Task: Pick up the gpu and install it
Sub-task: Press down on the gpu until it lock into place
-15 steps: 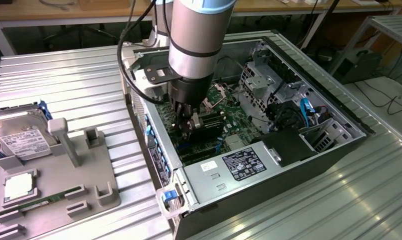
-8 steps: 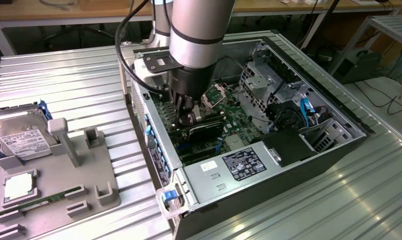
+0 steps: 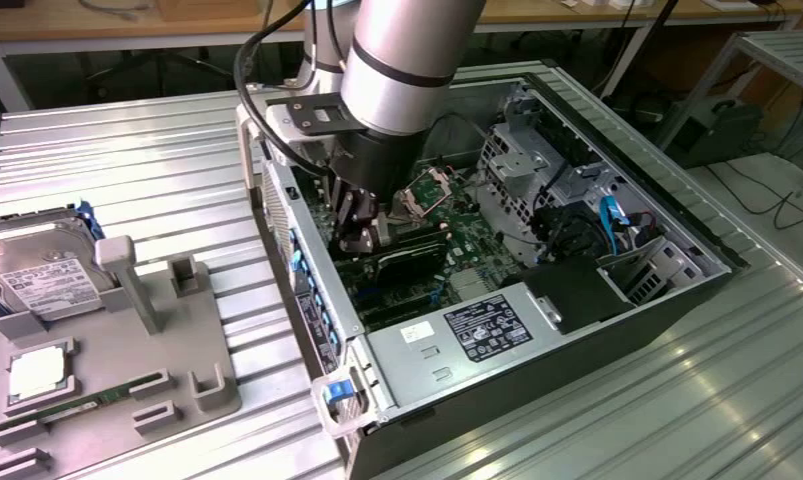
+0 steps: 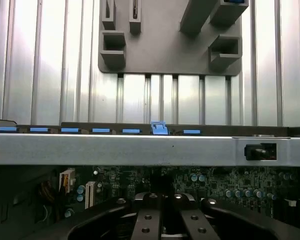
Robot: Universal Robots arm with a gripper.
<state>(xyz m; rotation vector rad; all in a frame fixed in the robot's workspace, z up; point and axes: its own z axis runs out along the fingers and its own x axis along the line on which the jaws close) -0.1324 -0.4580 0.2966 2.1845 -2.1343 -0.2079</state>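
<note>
inside the open computer case (image 3: 641, 300), the gripper (image 3: 361, 235) reaches down over the motherboard (image 3: 475, 240) beside the case's rear wall. its jaws are closed together; whether anything is pinched between them cannot be told. the gpu (image 3: 408, 265), a dark flat card, lies on the board just beside the fingertips, toward the exterior view's right. outside the case, a grey holder tray (image 3: 148, 370) carries a hard drive (image 3: 41, 275) at the exterior view's left.
</note>
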